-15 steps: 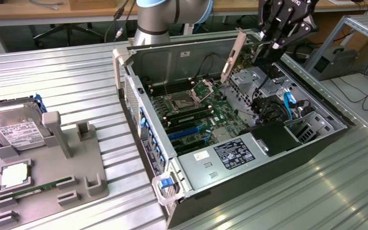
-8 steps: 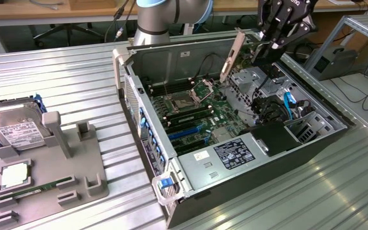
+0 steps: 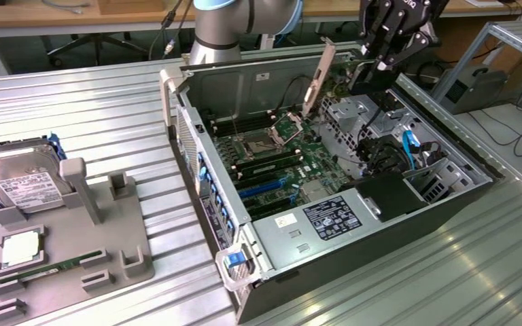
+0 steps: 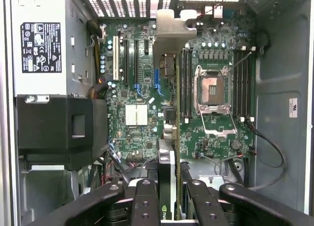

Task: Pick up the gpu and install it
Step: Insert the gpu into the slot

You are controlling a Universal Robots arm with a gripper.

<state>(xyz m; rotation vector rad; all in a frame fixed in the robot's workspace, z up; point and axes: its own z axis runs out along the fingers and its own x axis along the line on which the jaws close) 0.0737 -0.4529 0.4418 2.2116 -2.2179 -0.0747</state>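
**Gpu held above the open case**

At the exterior view's left, a grey moulded fixture (image 3: pixel 107 224) lies on the ribbed metal table (image 3: pixel 89 109). It carries a silver boxy hard drive (image 3: pixel 25 180) with a white label, a square processor chip (image 3: pixel 21 248) and a long slim green memory stick (image 3: pixel 48 268).

In the middle, the computer case (image 3: pixel 242 85) lies on its side with its sheet-metal shell open. Inside is the green motherboard (image 3: pixel 279 159), with its empty processor socket and rows of dark slots. The arm (image 3: pixel 234 27) rises behind the case, a pale blue and silver column.

To the right, the black gripper (image 3: pixel 379 64) hangs over the far right part of the case, pointing down into it. Its jaws are closed narrowly on the gpu (image 3: pixel 359 78), a thin dark card held clear above the board. The card's pale silvery bracket (image 3: pixel 319 76) slants up toward the right.

In the wrist view, the black fingers (image 4: pixel 145 196) pinch the card (image 4: pixel 167 162) edge-on over the motherboard's slots. The flat metal bracket (image 4: pixel 171 35) is at the card's far end.
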